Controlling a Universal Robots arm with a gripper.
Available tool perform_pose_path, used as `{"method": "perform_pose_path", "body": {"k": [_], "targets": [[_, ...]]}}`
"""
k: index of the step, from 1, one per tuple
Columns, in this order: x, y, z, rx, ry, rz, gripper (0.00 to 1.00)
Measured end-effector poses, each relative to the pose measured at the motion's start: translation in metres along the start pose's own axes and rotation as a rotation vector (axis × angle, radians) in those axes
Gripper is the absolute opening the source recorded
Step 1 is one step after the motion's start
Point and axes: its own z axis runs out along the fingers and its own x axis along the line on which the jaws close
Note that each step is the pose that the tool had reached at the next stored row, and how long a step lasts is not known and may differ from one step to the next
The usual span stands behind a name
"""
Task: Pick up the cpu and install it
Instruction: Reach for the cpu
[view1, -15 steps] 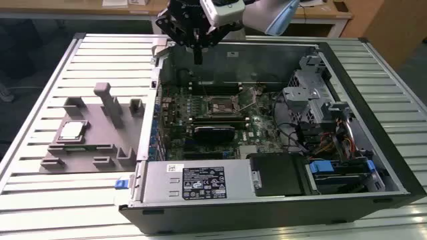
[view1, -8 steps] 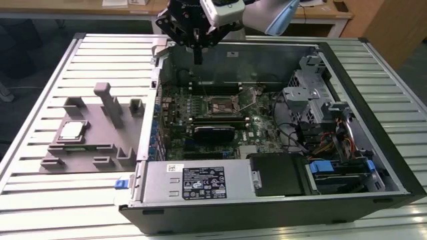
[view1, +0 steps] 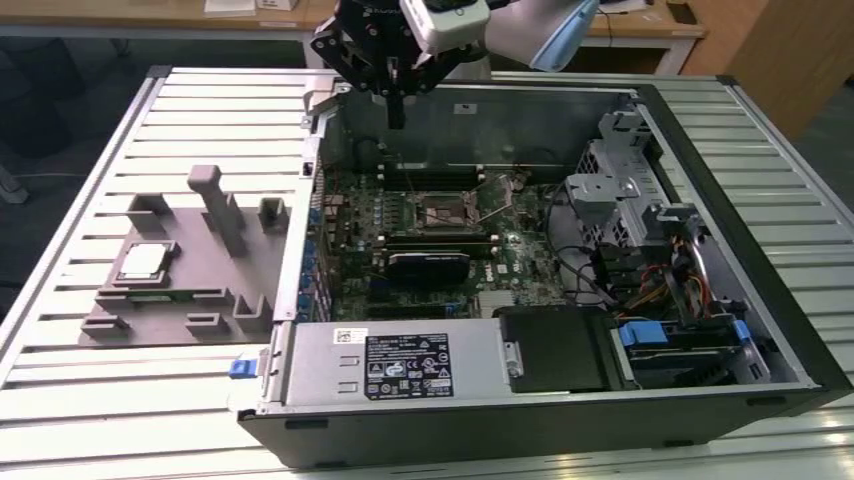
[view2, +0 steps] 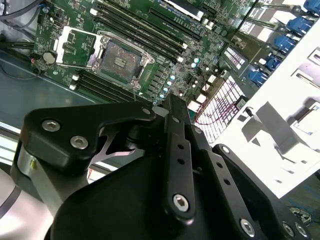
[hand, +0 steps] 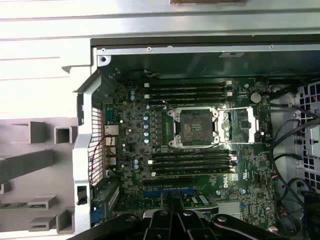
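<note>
Bench (view1: 80, 200): white slatted top carrying the open computer case and, on the exterior view's left, the grey tray.
Computer case (view1: 534, 120): lies on its side with the panel off and the motherboard (view1: 527, 250) exposed inside.
Grey tray (view1: 174, 300): just beside the case's left wall, with upright blocks and shallow pockets.
End effector (view1: 396, 122): hangs above the far wall of the case, well apart from the tray. Its fingers are closed together with nothing between them, as also seen in the first wrist view (hand: 172, 201).
Socket (hand: 192, 127): in the middle of the board, with the frame swung open and the dark contact field exposed.
Cpu (view1: 143, 262): lies flat in a tray pocket, silvery top up.
</note>
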Motion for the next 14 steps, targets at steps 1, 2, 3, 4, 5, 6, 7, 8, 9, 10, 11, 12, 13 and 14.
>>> {"method": "perform_pose_path", "body": {"k": [1, 2, 3, 4, 5, 6, 7, 8, 9, 10, 11, 12, 13, 14], "targets": [[0.0009, -0.0001, 0.0000, -0.0001, 0.0000, 0.000, 0.11], [0.0017, -0.0001, 0.0000, -0.0003, 0.0000, 0.000, 0.11], [0.0026, -0.0002, -0.0001, -0.0003, 0.0000, 0.000, 0.11], [0.0039, -0.0003, -0.0002, -0.0003, 0.0001, 0.000, 0.11], [0.0050, -0.0003, -0.0002, -0.0004, 0.0000, 0.000, 0.11], [0.0061, -0.0004, -0.0002, -0.0003, 0.0000, 0.000, 0.11], [0.0075, -0.0005, -0.0003, -0.0003, 0.0001, 0.000, 0.11], [0.0087, -0.0006, -0.0003, -0.0004, 0.0000, 0.000, 0.11], [0.0098, -0.0007, -0.0003, -0.0004, -0.0001, 0.000, 0.11], [0.0108, -0.0007, -0.0004, -0.0004, 0.0000, 0.000, 0.11], [0.0119, -0.0008, -0.0004, -0.0004, -0.0001, 0.000, 0.11], [0.0130, -0.0009, -0.0005, -0.0003, 0.0000, 0.000, 0.11], [0.0140, -0.0010, -0.0005, -0.0004, 0.0000, 0.000, 0.11], [0.0152, -0.0011, -0.0005, -0.0003, 0.0000, 0.000, 0.11]]}}
